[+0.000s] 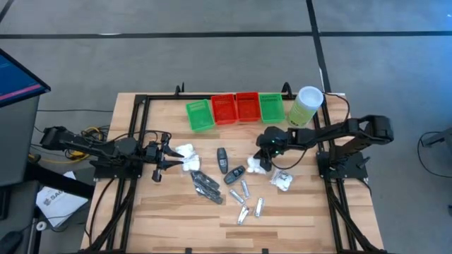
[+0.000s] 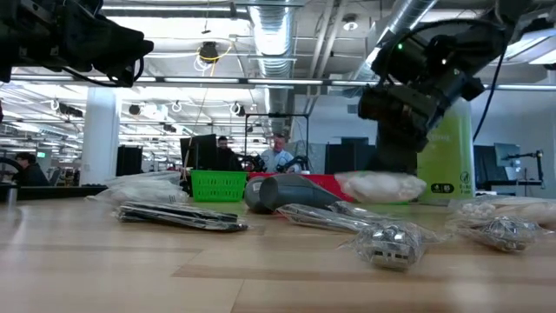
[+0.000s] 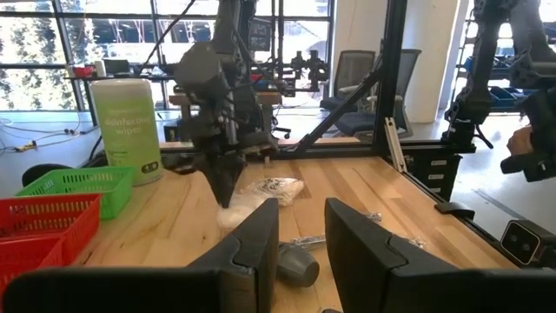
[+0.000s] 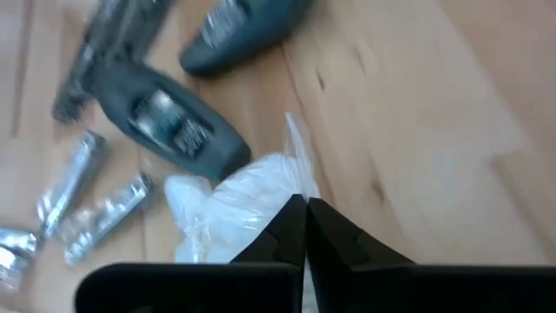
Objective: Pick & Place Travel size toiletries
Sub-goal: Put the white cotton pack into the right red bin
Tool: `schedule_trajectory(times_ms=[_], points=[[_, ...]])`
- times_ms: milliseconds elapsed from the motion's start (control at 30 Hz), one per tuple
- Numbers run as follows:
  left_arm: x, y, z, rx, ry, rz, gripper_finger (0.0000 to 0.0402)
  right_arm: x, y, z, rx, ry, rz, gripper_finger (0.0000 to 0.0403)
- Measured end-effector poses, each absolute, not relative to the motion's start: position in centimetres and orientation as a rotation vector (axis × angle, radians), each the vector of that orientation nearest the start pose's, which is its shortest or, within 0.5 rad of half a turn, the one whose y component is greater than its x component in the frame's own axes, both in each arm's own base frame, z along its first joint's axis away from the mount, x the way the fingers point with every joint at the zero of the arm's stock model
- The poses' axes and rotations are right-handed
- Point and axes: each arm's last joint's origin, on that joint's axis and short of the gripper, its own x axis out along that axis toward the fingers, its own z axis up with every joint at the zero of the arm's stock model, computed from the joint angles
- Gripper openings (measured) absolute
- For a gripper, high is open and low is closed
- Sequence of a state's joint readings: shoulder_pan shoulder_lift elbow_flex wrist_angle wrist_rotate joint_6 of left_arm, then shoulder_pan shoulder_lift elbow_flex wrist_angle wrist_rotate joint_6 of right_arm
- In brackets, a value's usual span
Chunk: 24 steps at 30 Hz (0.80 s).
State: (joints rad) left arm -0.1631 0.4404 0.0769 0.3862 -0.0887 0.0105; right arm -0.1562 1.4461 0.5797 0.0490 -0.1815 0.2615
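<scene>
1. Wooden worktop (image 1: 176,212) in an open-plan lab carries the travel-size toiletries scattered across its middle: four white soft packets, two dark grey oval pieces, one black narrow pack, about five small silver tubes.
2. White packets: two (image 1: 185,156) lie toward the left edge, one (image 1: 256,166) mid-table, one (image 1: 282,181) toward the right edge.
3. Grey ovals (image 1: 222,161) sit at the centre; the black narrow pack (image 1: 205,185) lies just left of them; the silver tubes (image 1: 245,201) spread toward the near edge.
4. Right gripper (image 4: 305,228) is down on the mid-table packet (image 4: 234,204), fingers pressed together on its wrapper, a grey oval (image 4: 165,117) just beside.
5. Left gripper (image 1: 167,156) hovers at the left-hand packets, fingers (image 3: 261,235) apart, holding nothing.
6. Four small trays line the far edge, green (image 1: 199,115), red (image 1: 224,109), red (image 1: 247,106), green (image 1: 271,106), with a tall pale green cylinder (image 1: 305,106) at the far right corner.
7. People sit at desks beyond the table.
</scene>
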Motion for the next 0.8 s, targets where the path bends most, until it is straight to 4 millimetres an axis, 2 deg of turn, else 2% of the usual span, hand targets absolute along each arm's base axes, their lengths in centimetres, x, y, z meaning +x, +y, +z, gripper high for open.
schedule_trajectory(times_ms=[167, 467, 633, 800], points=[[12.7, -1.8, 18.7, 0.008, -0.023, -0.074, 0.0087, 26.5, -3.8, 17.7, 0.314, 0.746, -0.097, 0.0001], [12.7, -1.8, 18.7, 0.008, -0.023, -0.074, 0.0087, 28.6, -5.0, 23.6, 0.057, 0.679, -0.289, 0.0], [12.7, -1.8, 18.7, 0.008, -0.023, -0.074, 0.0087, 28.8, -5.7, 24.9, -0.066, 0.657, -0.452, 0.0], [12.7, -1.8, 18.7, 0.008, -0.023, -0.074, 0.0087, 28.9, -6.6, 24.3, -0.166, 0.699, -0.577, 0.0]])
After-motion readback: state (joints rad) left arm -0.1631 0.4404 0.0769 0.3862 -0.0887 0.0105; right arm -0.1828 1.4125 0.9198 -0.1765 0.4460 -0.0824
